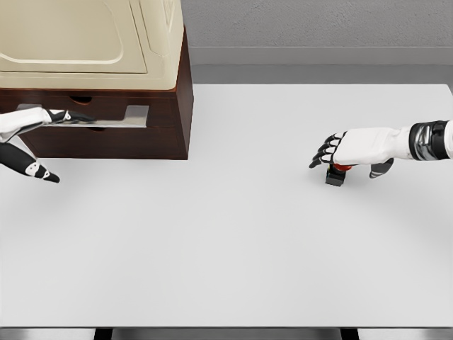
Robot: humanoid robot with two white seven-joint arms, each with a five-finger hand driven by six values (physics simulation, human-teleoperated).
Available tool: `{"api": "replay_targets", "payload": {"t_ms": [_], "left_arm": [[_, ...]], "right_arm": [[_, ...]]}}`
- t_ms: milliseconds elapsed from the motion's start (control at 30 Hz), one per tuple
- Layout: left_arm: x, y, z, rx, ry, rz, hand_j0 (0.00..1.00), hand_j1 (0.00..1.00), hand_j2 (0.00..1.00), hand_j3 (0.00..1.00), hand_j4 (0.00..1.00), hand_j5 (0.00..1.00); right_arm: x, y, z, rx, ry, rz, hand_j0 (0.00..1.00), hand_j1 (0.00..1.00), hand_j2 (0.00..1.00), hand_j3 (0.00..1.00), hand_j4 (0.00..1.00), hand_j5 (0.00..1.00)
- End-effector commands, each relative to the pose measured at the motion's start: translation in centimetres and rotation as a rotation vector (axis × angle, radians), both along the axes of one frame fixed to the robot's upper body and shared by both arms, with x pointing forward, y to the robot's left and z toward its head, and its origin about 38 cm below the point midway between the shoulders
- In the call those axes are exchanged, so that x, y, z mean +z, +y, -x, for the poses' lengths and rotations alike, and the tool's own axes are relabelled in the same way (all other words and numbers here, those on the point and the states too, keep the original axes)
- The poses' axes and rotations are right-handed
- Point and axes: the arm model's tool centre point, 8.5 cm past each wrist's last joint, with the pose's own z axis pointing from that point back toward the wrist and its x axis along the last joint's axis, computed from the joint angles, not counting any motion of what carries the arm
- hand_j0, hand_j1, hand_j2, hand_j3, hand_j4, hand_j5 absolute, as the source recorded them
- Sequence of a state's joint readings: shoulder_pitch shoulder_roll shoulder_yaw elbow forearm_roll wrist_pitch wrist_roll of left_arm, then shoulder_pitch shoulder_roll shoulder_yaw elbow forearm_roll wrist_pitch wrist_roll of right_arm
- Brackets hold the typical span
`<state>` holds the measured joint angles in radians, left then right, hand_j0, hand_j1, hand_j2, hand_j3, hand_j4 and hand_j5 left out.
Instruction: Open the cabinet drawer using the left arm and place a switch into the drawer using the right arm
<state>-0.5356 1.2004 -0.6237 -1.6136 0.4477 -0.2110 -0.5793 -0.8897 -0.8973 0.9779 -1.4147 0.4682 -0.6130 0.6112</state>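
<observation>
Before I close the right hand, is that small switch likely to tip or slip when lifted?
The switch looks rigid and small, so probably light. Its boxy dark base sits flat on the table, so rolling seems unlikely. The right hand covers its red top; an off-centre pinch might tilt it.

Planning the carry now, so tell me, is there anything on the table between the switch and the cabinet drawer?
Nothing visible does. The switch sits under the right robot hand, and the white table is bare from there to the cabinet drawer at upper left, where the left robot hand is at the handle.
</observation>
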Motion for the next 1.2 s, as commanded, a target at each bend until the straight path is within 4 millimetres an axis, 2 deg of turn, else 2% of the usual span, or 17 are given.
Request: {"api": "replay_targets", "payload": {"t_ms": [0,167,500,767,1067,1167], "left_arm": [[-1.4,-0.7,0.5,-0.053,0.022,-0.022,1.0,1.0,1.0,1.0,1.0,1.0],[-1.8,-0.7,1.0,-0.081,0.027,-0.031,1.0,1.0,1.0,1.0,1.0,1.0],[-0.8,-0.5,2.1,-0.121,0.02,-0.064,1.0,1.0,1.0,1.0,1.0,1.0],[0.0,0.0,3.8,-0.178,0.026,-0.089,1.0,1.0,1.0,1.0,1.0,1.0],[0.1,0.1,4.1,-0.181,0.028,-0.09,1.0,1.0,1.0,1.0,1.0,1.0],[1.0,0.6,4.5,-0.185,0.019,-0.076,1.0,1.0,1.0,1.0,1.0,1.0]], "right_arm": [[0.0,0.0,0.0,-0.003,0.0,-0.004,1.0,1.0,1.0,1.0,1.0,1.0],[0.0,0.0,0.0,-0.003,0.0,-0.004,1.0,1.0,1.0,1.0,1.0,1.0],[0.0,-0.2,0.0,-0.003,-0.005,0.01,1.0,1.0,1.0,1.0,1.0,1.0],[0.1,-0.2,0.0,-0.003,-0.007,0.011,1.0,1.0,1.0,1.0,1.0,1.0],[0.1,-0.4,0.0,-0.007,-0.008,0.016,1.0,1.0,1.0,1.0,1.0,1.0],[0.2,-0.4,0.0,-0.007,-0.01,0.016,1.0,1.0,1.0,1.0,1.0,1.0]]}}
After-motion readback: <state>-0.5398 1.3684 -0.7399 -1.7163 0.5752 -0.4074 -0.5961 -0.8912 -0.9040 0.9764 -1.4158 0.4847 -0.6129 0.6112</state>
